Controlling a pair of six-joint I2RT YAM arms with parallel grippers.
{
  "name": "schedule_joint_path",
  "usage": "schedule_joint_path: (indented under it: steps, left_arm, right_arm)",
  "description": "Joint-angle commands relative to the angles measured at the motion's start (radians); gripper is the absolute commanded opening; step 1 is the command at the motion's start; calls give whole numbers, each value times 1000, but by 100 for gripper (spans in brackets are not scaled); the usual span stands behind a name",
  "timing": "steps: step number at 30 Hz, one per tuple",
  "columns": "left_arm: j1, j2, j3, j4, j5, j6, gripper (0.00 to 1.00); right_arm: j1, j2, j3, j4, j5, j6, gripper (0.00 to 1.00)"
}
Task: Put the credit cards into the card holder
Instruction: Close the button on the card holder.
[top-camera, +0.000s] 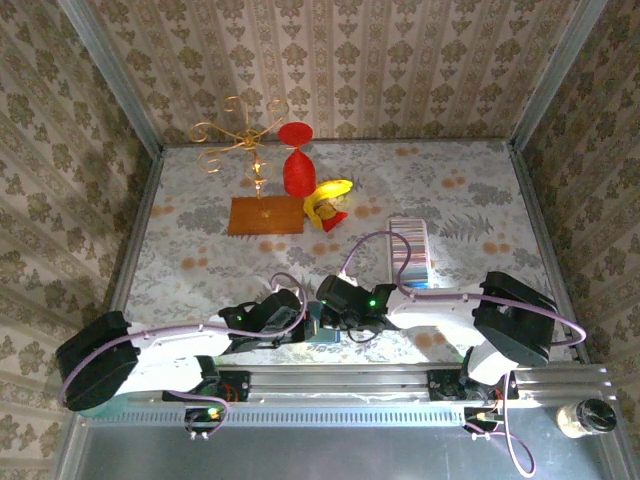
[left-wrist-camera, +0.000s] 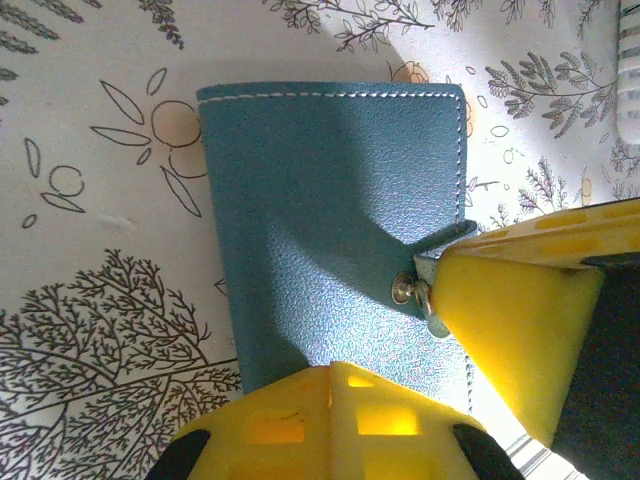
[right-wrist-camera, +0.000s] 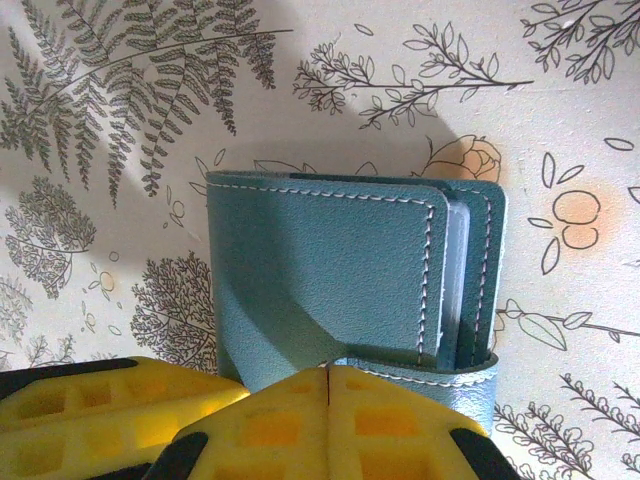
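Card holder: a pouch, teal-blue, pebbled leather-like grain, white stitching along the edges, rectangular with rounded corners; narrow strap (left-wrist-camera: 435, 255) ending in a metal snap stud (left-wrist-camera: 404, 290). It lies on the table (left-wrist-camera: 90, 200), whose pale covering is printed with line-drawn trees, ferns and flowers. In the right wrist view its covers stand slightly parted at the right edge, with greyish clear sleeves (right-wrist-camera: 455, 270) between them. Tray or box: long, narrow, ribbed, striped, white, right of centre in the top view, apart from the pouch. Left tool (left-wrist-camera: 330, 385): yellow moulded fingers with square recesses, pressed together at the pouch's lower edge, bottom centre of frame; whether they pinch the leather cannot be told. Right tool (right-wrist-camera: 328, 385): same yellow fingers, together, at the strap side of the pouch. Both arms lie low, stretched inward from lower left and lower right of the top view, wrists meeting at bottom centre.
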Motion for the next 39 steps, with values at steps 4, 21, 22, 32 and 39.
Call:
schedule_joint_path:
  steps: [4, 21, 22, 32, 39]
  left_arm:
    - [-14, 49, -18, 34, 19, -18, 0]
    - [-18, 51, -23, 35, 20, -24, 0]
    - [-18, 51, -24, 35, 19, -26, 0]
    - [-19, 48, -26, 37, 16, -30, 0]
    - [-19, 40, -28, 21, 8, -30, 0]
  right_arm:
    - [8, -3, -15, 33, 36, 16, 0]
    - [8, 56, -20, 78, 38, 41, 0]
    - [8, 57, -23, 80, 37, 43, 0]
    - [7, 86, -67, 150, 32, 97, 0]
    - [16, 79, -77, 128, 20, 92, 0]
